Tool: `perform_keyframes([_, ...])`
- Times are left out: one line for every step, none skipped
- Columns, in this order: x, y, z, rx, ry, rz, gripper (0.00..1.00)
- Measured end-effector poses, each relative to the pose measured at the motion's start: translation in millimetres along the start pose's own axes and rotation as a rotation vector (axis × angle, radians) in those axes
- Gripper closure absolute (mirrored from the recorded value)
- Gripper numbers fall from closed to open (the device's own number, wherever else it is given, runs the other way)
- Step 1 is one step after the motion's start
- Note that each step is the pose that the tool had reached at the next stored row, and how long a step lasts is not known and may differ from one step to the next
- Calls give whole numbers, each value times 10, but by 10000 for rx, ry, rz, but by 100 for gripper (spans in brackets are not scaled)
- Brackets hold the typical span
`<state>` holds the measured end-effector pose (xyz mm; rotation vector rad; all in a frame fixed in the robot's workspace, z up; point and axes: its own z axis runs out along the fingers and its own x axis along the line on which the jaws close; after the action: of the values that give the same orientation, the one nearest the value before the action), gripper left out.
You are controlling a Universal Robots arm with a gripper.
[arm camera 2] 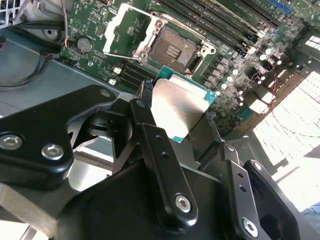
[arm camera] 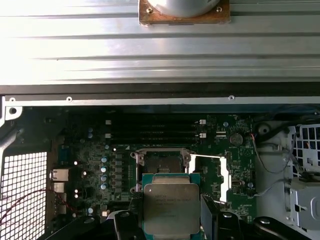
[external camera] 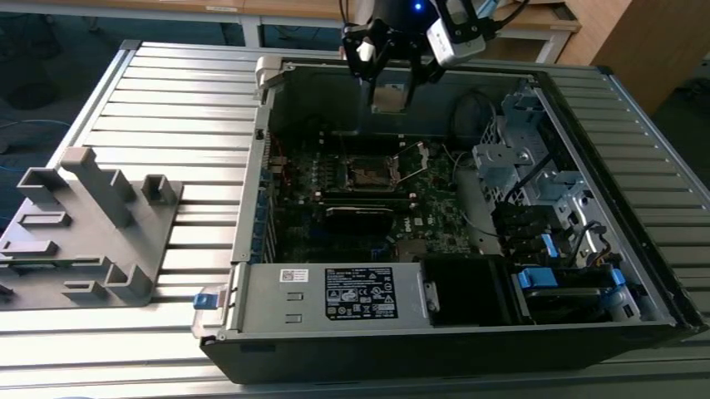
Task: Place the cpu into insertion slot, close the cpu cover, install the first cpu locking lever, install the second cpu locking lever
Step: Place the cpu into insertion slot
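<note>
My gripper (external camera: 388, 90) hangs above the open computer case, shut on the cpu (external camera: 388, 98), a flat square chip with a dull silver top and green edge. In both wrist views the cpu (arm camera 2: 177, 107) (arm camera: 171, 209) sits clamped between the black fingers (arm camera 2: 147, 125), held in the air short of the socket. The insertion slot (external camera: 368, 170) (arm camera 2: 175, 47) (arm camera: 159, 162) lies bare and dark on the green motherboard below. Its cpu cover (external camera: 413, 162) (arm camera 2: 127, 30) (arm camera: 210, 175) is swung open and rests to one side of the slot.
The case walls (external camera: 261, 158) ring the motherboard. A power supply (external camera: 355, 291) fills the near end, with drive bays and blue clips (external camera: 544, 274) at the exterior view's right. A grey fixture (external camera: 83, 224) stands on the ribbed table at the exterior view's left.
</note>
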<state>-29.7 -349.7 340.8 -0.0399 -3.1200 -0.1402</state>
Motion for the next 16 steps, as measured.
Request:
perform_keyframes([0, -1, 13, 1, 0, 0, 46])
perform_keyframes([-1, -2, 28, 1, 0, 0, 46])
perform_keyframes([-1, -4, 43, 0, 0, 0, 46])
perform_keyframes([-1, -5, 59, 0, 0, 0, 46])
perform_keyframes([-2, -6, 74, 0, 0, 0, 46])
perform_keyframes([-2, -7, 82, 0, 0, 0, 46])
perform_keyframes([-2, -7, 82, 2, 0, 1, 46])
perform_keyframes([-1, -7, 82, 2, 1, 1, 46])
perform_keyframes([-1, -7, 82, 2, 1, 1, 46])
perform_keyframes([-2, -7, 83, 2, 1, 0, 46])
perform_keyframes([-2, -8, 85, 1, 0, 0, 46])
perform_keyframes([-2, -8, 89, -2, -1, 0, 46])
perform_keyframes([-2, -8, 92, -1, -1, 0, 46])
perform_keyframes([-2, -9, 96, 0, 0, 0, 46])
perform_keyframes([-2, -9, 101, 0, 0, 0, 46])
perform_keyframes([-2, -10, 108, -1, -1, 0, 46])
